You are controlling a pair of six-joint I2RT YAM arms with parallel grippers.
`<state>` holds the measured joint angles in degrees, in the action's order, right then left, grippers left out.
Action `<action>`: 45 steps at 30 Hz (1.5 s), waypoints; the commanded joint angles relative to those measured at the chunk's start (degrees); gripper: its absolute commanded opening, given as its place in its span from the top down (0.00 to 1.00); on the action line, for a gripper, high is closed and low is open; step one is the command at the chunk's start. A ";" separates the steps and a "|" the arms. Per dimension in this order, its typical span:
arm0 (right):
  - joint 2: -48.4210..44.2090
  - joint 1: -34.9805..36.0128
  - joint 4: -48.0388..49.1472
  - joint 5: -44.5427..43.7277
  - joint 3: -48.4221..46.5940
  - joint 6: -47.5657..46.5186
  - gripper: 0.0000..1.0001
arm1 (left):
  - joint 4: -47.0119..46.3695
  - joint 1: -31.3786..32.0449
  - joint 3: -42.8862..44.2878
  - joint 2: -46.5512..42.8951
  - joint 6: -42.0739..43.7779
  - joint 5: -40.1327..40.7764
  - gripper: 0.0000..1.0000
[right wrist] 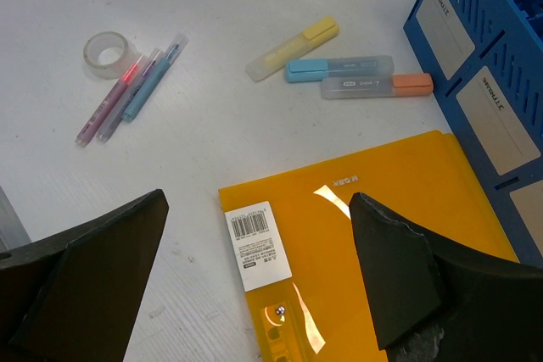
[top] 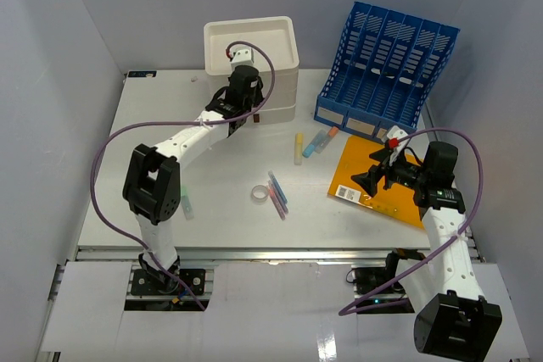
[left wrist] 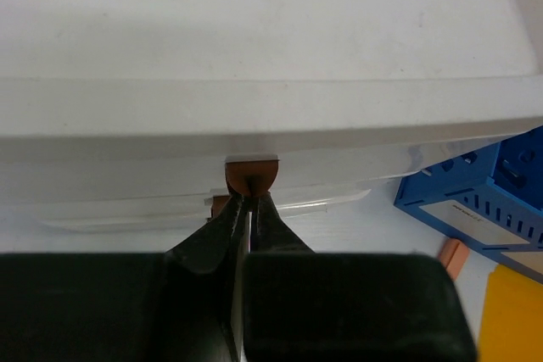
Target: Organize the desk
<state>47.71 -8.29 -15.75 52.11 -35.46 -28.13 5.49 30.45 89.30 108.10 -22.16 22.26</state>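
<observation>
The desk [top: 212, 175] is a large white tabletop with a metal rail along its front. My left gripper [left wrist: 249, 201] is shut on a small brown drawer tab [left wrist: 252, 177] at the front of the white drawer box [top: 251, 48], at the back of the desk. In the top view the left gripper [top: 246, 112] is pressed against the box front. My right gripper [right wrist: 259, 201] is open and empty, hovering over the near-left corner of an orange folder [right wrist: 382, 252] at the right [top: 382, 180].
A blue file rack [top: 386, 69] stands at the back right. Yellow [top: 299, 148], blue [top: 316, 143] and orange-capped [top: 329, 136] highlighters lie mid-desk. A tape roll [top: 260, 195] and a few pens [top: 277, 195] lie nearer the front. A small green item [top: 187, 207] lies beside the left arm.
</observation>
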 commanded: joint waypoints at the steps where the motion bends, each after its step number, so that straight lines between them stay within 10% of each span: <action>1: -0.87 -0.41 0.54 2.03 0.13 -0.78 0.05 | -1.52 0.66 -7.84 -8.66 0.02 -4.20 0.94; 17: -1.05 -0.41 -0.48 7.83 1.19 -3.34 0.06 | -4.91 1.46 -28.26 -25.69 -6.94 -13.40 0.97; 20: -1.69 -0.32 -2.67 13.45 2.03 -9.00 0.06 | -5.05 1.47 -28.82 -25.73 -6.93 -13.39 0.84; 25: -1.69 1.31 -7.81 17.10 1.89 -16.68 0.07 | -5.05 1.46 -28.23 -25.68 -6.49 -15.48 0.30; 37: 21.01 44.81 -0.11 -27.28 -9.53 -3.39 0.00 | -1.60 1.38 -40.56 -46.78 -3.28 -26.30 0.04; 45: 41.18 51.75 2.19 -43.43 -25.01 16.43 0.17 | 11.14 1.13 -52.05 -70.91 -11.11 -17.83 0.04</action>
<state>83.42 42.68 -17.80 20.01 -53.13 -24.79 7.91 31.77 42.56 45.83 -28.12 0.31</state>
